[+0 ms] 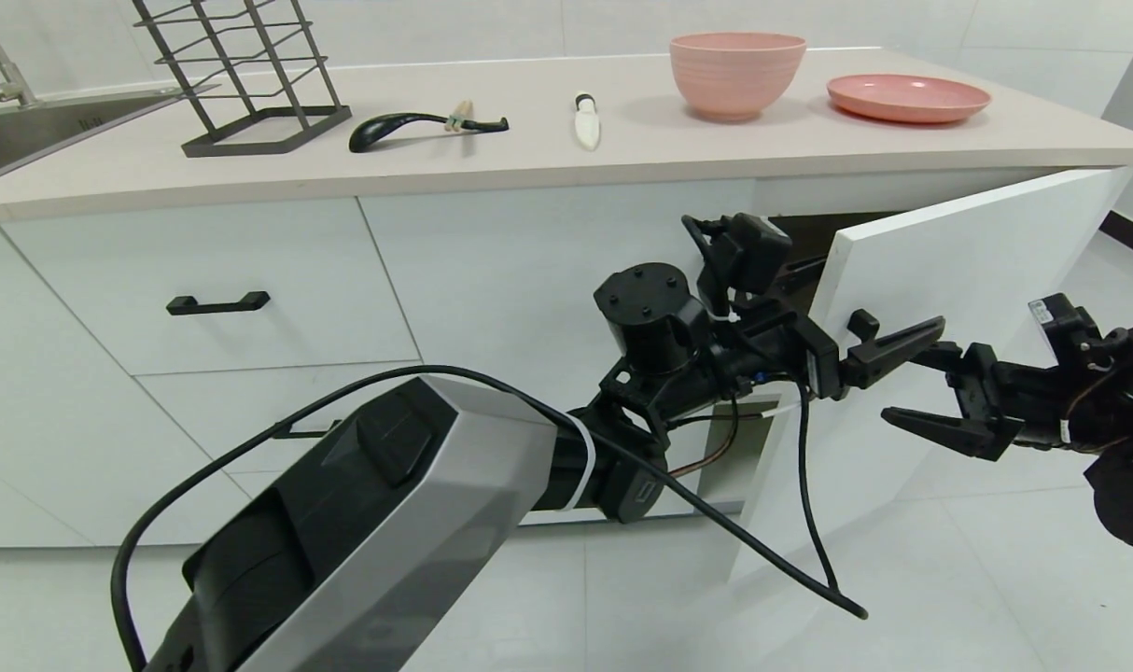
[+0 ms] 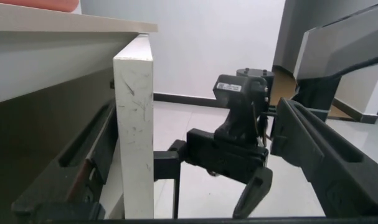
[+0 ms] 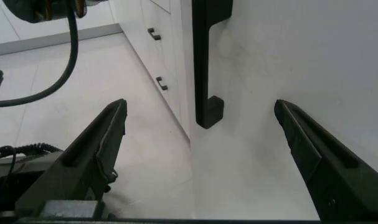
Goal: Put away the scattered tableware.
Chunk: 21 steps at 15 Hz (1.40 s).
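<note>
Pale countertop (image 1: pixel 529 154) across the head view from 9 to 2 o'clock, white drawers (image 1: pixel 202 271) below it. White cabinet door (image 1: pixel 977 252) swung open at 3 o'clock. Sink (image 1: pixel 34 131) set into the counter at 10 o'clock, black wire rack (image 1: pixel 268 126) near it at 11. Left gripper (image 2: pixel 195 112) released, spread to either side of the door's free edge, one finger inside the cabinet, one outside. Right gripper (image 3: pixel 200 109) at 3 o'clock, likewise spread wide, the door's black handle (image 3: pixel 207 62) between its fingers and clear of both. Tableware all on the counter: pink bowl (image 1: pixel 736 75) at 1 o'clock, pink plate (image 1: pixel 907 97) near it toward 2, black ladle (image 1: pixel 384 131) at 11, white utensil (image 1: pixel 586 121) at 12, between ladle and bowl.
</note>
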### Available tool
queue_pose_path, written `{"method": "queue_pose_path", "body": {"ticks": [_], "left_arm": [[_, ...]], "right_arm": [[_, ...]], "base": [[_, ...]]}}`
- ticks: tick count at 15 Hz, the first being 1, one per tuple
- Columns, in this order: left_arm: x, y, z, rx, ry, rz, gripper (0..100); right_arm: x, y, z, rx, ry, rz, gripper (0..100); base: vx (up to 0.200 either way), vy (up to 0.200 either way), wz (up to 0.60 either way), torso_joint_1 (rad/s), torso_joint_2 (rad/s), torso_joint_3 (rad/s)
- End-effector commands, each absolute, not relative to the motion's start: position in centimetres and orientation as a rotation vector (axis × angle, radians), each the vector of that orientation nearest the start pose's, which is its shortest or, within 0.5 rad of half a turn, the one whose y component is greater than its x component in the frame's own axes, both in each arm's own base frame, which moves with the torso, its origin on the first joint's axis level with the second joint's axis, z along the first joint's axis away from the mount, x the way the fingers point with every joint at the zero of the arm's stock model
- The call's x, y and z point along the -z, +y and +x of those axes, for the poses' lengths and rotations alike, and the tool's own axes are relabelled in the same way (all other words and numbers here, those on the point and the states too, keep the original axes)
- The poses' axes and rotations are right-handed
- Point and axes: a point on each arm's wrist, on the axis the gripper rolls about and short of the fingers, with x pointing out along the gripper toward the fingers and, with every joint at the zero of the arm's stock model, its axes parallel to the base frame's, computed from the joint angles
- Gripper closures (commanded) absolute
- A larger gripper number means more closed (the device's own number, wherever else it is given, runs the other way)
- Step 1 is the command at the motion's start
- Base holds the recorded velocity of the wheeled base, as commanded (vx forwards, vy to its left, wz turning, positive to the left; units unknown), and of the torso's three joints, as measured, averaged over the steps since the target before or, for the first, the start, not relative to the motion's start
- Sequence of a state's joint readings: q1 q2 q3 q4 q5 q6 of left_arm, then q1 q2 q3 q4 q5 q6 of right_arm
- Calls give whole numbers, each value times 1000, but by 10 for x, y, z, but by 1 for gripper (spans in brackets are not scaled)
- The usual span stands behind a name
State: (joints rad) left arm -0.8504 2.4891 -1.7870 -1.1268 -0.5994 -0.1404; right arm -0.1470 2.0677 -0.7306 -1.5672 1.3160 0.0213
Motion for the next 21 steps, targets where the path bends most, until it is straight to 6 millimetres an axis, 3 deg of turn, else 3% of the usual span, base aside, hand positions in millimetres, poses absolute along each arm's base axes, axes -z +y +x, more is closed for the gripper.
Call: {"method": "queue_pose_path", "body": {"ticks": [1,4,5,11,15,19,21], "left_arm": [[-162,-396,324,1460,-345,-174,0],[-164,-401,319,1455,-330,-208,0],[-164,-403,316,1442,-323,-224,0],[-165,-404,315,1436,-325,-227,0],[-164,-405,315,1423,-322,-230,0],[-165,-409,309,1418,-328,-231,0],[-166,-415,301,1351,-339,-245,0]], "right_arm": [[-143,-33,330,-1149,-194,-173,0],[-157,-28,301,-1142,-215,-200,0],[-163,-25,279,-1138,-216,-202,0],[-187,-39,194,-988,-254,-278,0],[-188,-29,147,-946,-292,-341,0],[-193,-24,127,-816,-357,-397,0],[-202,-22,110,-672,-416,-435,0]], "base": [[0,0,0,0,0,0],[0,0,0,0,0,0],[0,0,0,0,0,0],[0,0,0,0,0,0],[0,0,0,0,0,0],[0,0,0,0,0,0],[0,0,0,0,0,0]]}}
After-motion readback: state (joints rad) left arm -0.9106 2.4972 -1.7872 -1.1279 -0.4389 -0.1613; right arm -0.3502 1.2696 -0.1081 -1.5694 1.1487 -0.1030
